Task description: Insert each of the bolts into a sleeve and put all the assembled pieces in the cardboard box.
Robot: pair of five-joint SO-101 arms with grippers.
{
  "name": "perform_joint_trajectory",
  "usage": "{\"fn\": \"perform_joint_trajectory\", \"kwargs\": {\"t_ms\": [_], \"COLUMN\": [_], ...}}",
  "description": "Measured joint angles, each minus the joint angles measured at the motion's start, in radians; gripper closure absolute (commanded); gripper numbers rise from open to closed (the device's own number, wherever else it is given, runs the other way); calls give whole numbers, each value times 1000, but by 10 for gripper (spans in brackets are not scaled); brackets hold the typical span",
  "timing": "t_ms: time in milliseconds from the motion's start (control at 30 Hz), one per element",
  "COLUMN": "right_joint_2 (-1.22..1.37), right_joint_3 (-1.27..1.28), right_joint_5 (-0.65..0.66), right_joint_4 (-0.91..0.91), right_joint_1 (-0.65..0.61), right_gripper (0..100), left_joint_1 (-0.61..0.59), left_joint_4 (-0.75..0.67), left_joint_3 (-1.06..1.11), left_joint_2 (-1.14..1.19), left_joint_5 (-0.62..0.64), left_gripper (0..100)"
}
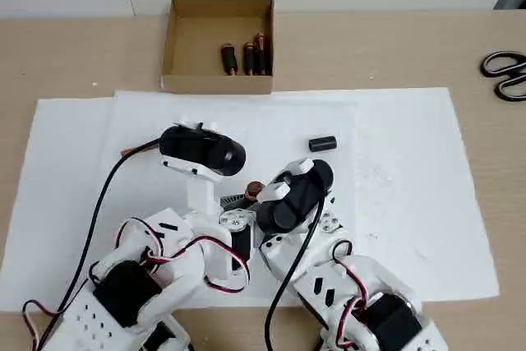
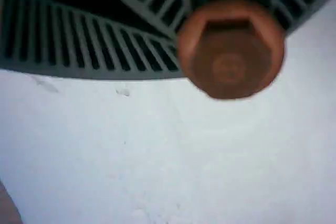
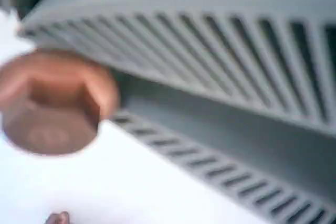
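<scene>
A copper hex-headed bolt [image 1: 255, 189] is held low over the white paper between my two arms. My left gripper [image 1: 243, 196] is shut on the bolt [image 2: 231, 51], and its dark ribbed fingers [image 2: 89, 40] sit beside the head. My right gripper [image 1: 268, 191] is right up against the same bolt [image 3: 52, 103] from the other side. A loose black sleeve [image 1: 323, 143] lies on the paper beyond the right arm. The cardboard box [image 1: 168, 43] at the back holds three assembled pieces [image 1: 246, 57].
White paper [image 1: 411, 203] covers the middle of the wooden table. Black scissors [image 1: 505, 74] lie at the far right edge. A small copper-coloured end [image 1: 126, 152] shows beside the left arm's cable.
</scene>
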Motion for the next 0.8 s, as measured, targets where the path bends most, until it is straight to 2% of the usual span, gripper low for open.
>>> {"fn": "perform_joint_trajectory", "kwargs": {"t_ms": [133, 667, 800], "right_joint_2": [0, -2, -3], "right_joint_3": [2, 0, -2], "right_joint_5": [6, 8, 8], "right_joint_4": [0, 0, -3], "right_joint_1": [8, 21, 23], "right_gripper": [995, 995, 995], "left_joint_1": [5, 2, -44], "left_joint_4": [2, 3, 11], "left_joint_3": [0, 5, -32], "left_joint_2": [-2, -2, 3], "left_joint_5": [3, 11, -20], "left_gripper": [778, 774, 773]}}
